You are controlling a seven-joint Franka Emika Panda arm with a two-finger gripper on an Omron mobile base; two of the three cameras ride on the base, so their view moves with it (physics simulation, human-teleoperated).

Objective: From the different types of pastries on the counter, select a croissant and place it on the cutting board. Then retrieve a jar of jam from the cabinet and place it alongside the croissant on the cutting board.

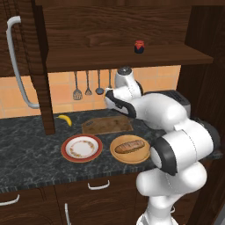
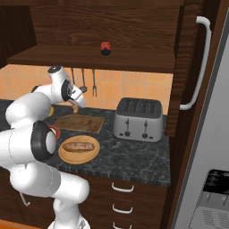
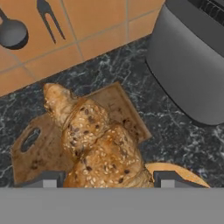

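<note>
Flaky croissant (image 3: 94,144) (lumpy) in fingers (image 3: 48,179).

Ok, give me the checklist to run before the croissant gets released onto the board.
1. Croissant between the end effector fingertips: ok.
2. Croissant above the cutting board: ok in the hand view.
3. Croissant touching the board yet: cannot tell.
4. Board free of other items: ok; loaf sits on its own wooden plate.
5. Toaster apart from the board: ok.
6. Jam jar on the cabinet shelf: ok.
</note>
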